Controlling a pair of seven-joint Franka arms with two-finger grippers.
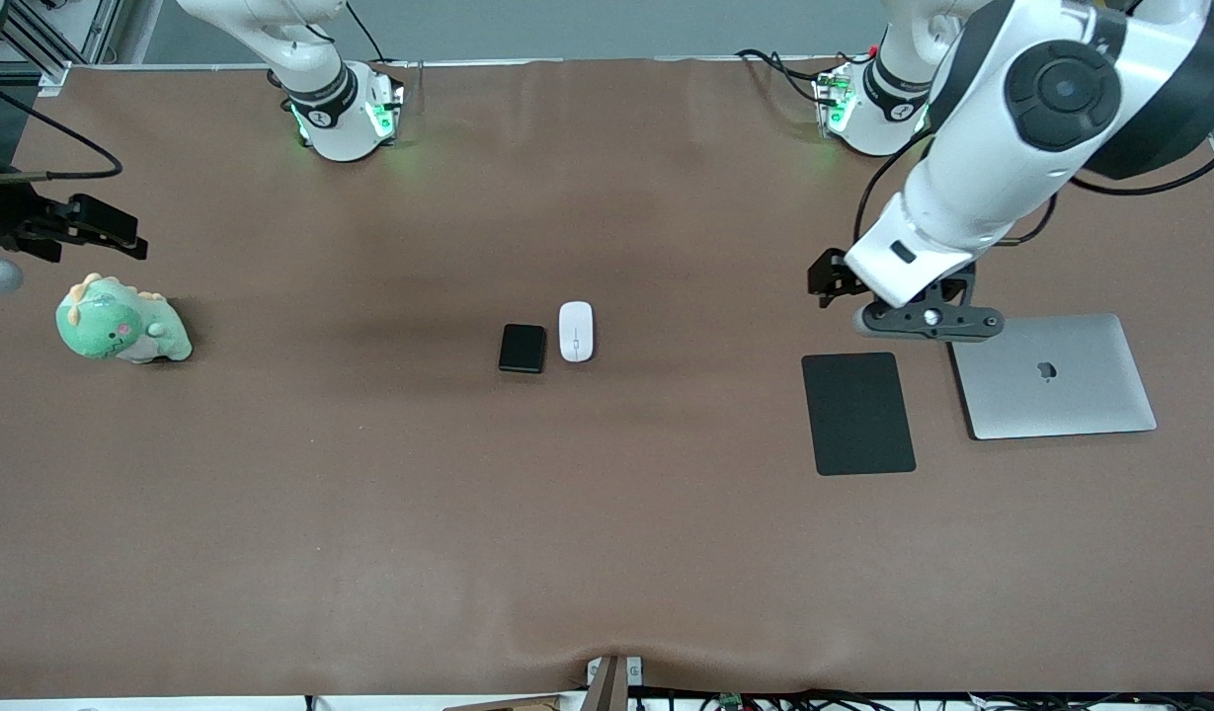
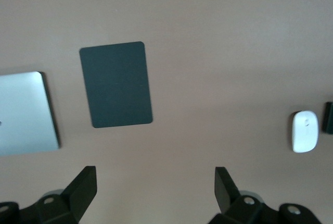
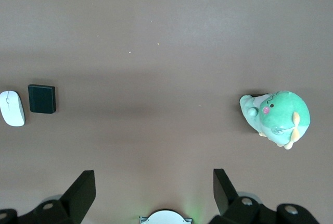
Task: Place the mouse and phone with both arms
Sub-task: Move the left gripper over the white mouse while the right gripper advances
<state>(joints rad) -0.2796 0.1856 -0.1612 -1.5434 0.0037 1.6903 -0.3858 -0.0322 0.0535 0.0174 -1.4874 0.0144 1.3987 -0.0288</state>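
Mouse touching-close beside phone, mid-table | left gripper over the mouse pad's edge, right gripper above bare table between phone and toy — both spread, empty | advise descending squarely on each item's long sides — avoid nudging its neighbour.

- Even, soft overhead light falls on the brown surface in the front view, with no hard glare.
- Faint broad shadows band the middle; a short dark shadow sits beside the plush dinosaur.
- Green glow spills around both arm bases.
- The left wrist view looks soft and washed out; the laptop reflects pale light.
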